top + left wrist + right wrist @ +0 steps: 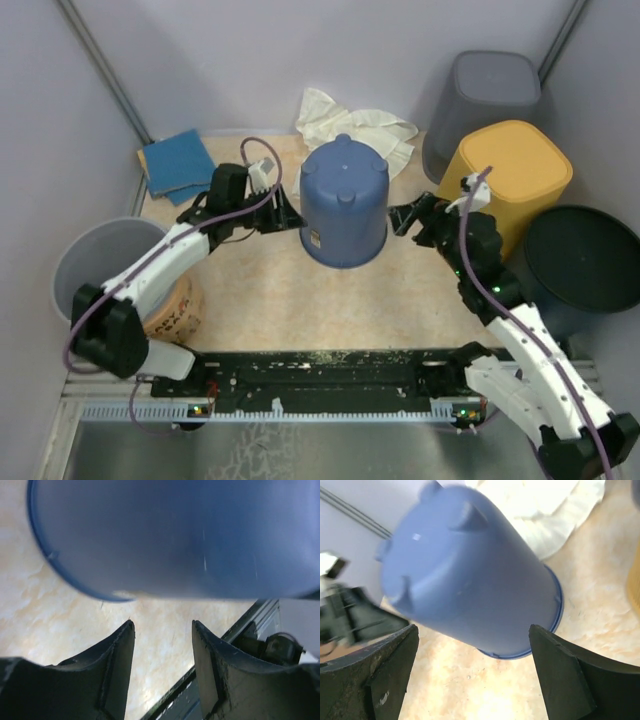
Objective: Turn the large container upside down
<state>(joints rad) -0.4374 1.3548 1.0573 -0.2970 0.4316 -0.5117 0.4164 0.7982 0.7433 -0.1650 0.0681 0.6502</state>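
The large blue container (344, 205) stands upside down in the middle of the table, its rim on the surface and its footed base up. It fills the top of the left wrist view (180, 535) and shows in the right wrist view (465, 575). My left gripper (287, 213) is open and empty just left of its wall. My right gripper (402, 219) is open and empty just right of it. Neither touches it.
A white cloth (355, 128) lies behind the container. A blue cloth (178, 162) lies at back left. A grey bin (490, 95), a yellow bin (515, 175) and a black bin (580, 262) stand at right. A grey bucket (90, 262) is at left.
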